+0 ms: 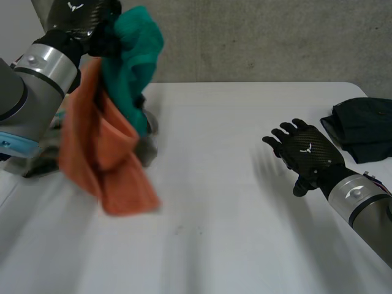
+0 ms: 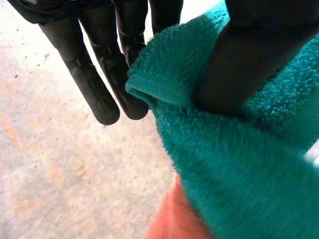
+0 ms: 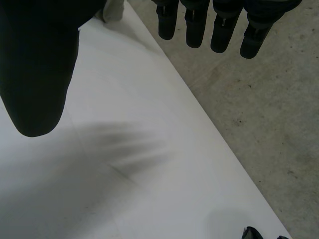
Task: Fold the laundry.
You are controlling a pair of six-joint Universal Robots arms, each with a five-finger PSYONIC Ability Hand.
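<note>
My left hand (image 1: 78, 13) is raised at the table's far left, shut on a teal towel (image 1: 131, 52). An orange cloth (image 1: 104, 159) hangs from the same bunch down to the tabletop. In the left wrist view the thumb (image 2: 249, 59) presses the teal towel (image 2: 239, 169) against the hand, with the other fingers (image 2: 97, 94) straight beside it and a bit of the orange cloth (image 2: 174, 221) below. My right hand (image 1: 306, 153) hovers over the right part of the table, open and empty. Its fingers (image 3: 219, 30) and thumb (image 3: 35, 74) are spread above the white table (image 3: 124, 189).
A dark cloth (image 1: 361, 125) lies bundled at the table's far right edge; its corner (image 3: 254, 233) shows in the right wrist view. Grey fabric (image 1: 148, 144) sits behind the orange cloth. Beyond the table's far edge (image 1: 257, 84) is a concrete wall.
</note>
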